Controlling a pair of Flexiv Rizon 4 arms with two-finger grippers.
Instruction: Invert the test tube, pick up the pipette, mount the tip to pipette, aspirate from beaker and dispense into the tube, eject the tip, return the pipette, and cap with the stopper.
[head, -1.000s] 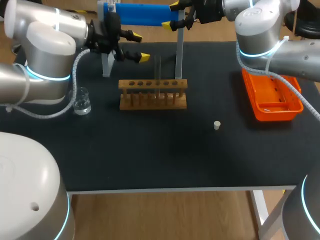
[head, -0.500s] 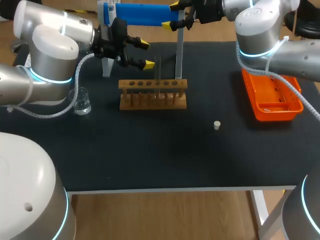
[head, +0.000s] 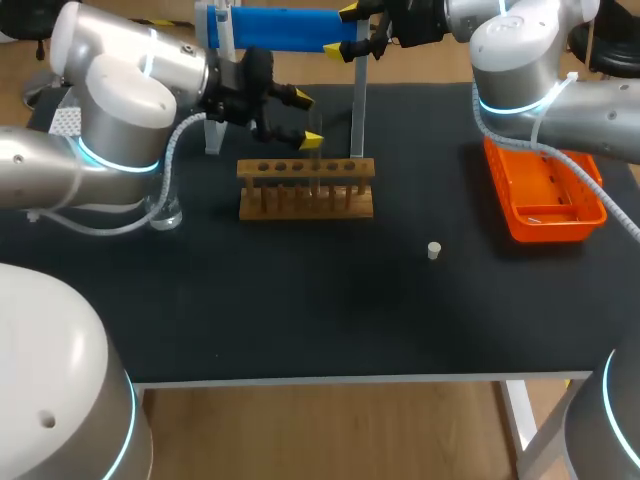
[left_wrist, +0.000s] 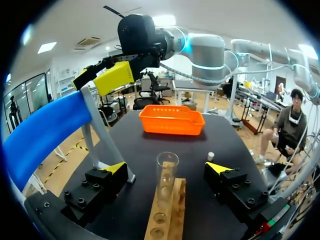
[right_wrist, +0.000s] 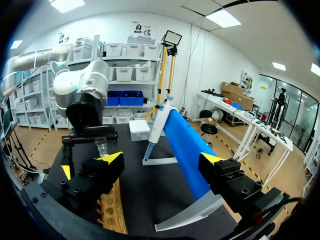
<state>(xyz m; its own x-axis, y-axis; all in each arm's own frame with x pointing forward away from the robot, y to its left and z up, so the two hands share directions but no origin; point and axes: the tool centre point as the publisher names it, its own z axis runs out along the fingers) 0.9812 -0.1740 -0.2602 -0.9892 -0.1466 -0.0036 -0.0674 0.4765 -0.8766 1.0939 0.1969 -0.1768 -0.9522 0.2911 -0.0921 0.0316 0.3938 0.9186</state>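
A clear test tube (head: 316, 150) stands upright in the wooden rack (head: 306, 190). My left gripper (head: 308, 119) hovers open at the tube's upper end. In the left wrist view the tube (left_wrist: 166, 176) sits between the spread fingers, and neither one touches it. My right gripper (head: 343, 30) stays open at the back beside the blue bar of the pipette stand (head: 280, 28). The white pipette (right_wrist: 156, 125) hangs at the stand's far end. My left arm half hides the beaker (head: 166, 212). A small white stopper (head: 434, 250) lies on the mat.
An orange tray (head: 545, 190) sits at the right side of the table under my right arm. A white tip box (right_wrist: 139, 129) stands beyond the pipette stand. The stand's metal post (head: 358, 110) rises just behind the rack.
My left gripper has swung right from near the stand's left leg to the test tube in the rack. The right arm has kept still.
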